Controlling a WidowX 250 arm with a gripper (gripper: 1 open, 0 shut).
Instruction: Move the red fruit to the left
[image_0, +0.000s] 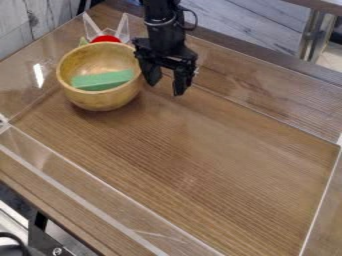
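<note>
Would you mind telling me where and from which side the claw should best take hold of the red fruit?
Grip the red fruit across its round body, coming from above. Only its top shows behind the bowl, whose rim blocks a low approach from the near side, and something white stands close behind it. The open claw already points down, so a top grasp probably suits best.
</note>
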